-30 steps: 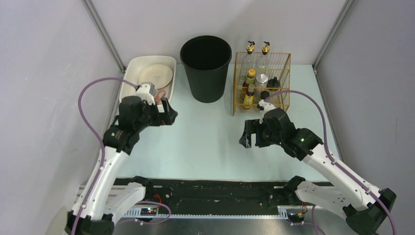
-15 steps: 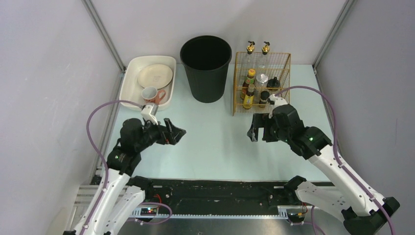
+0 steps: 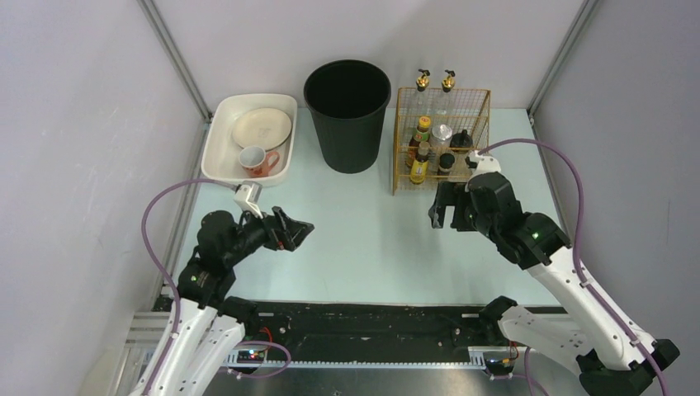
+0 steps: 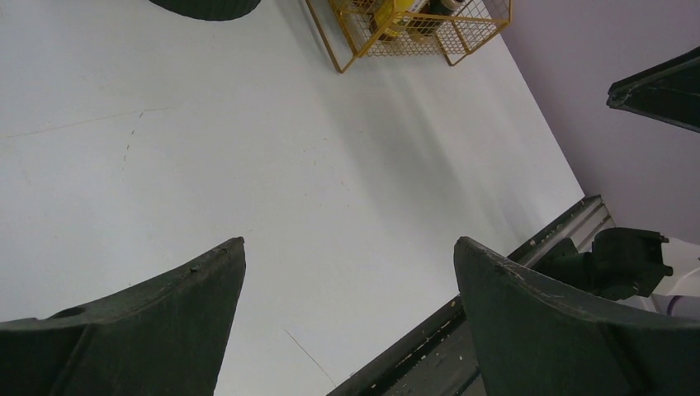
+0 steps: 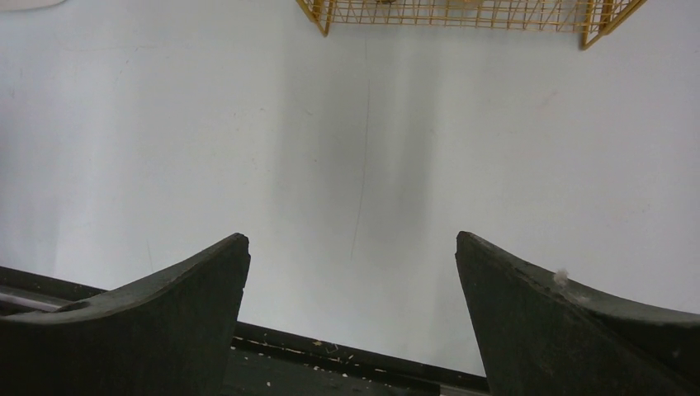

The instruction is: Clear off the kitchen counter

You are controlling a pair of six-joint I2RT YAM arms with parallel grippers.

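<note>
The kitchen counter is a pale mint-green tabletop; it also shows in the left wrist view and the right wrist view. My left gripper hangs over the counter's left front, open and empty; in its wrist view only bare counter lies between the jaws. My right gripper hangs just in front of the yellow wire rack, open and empty; in its wrist view there is only bare counter between the jaws.
A white tray at the back left holds a plate and a pink cup. A black bin stands at the back centre. The rack holds several bottles. A black rail runs along the front edge.
My left gripper has drawn back from the tray toward the front, leaving the cup in the tray. My right gripper has moved right and back toward the rack.
</note>
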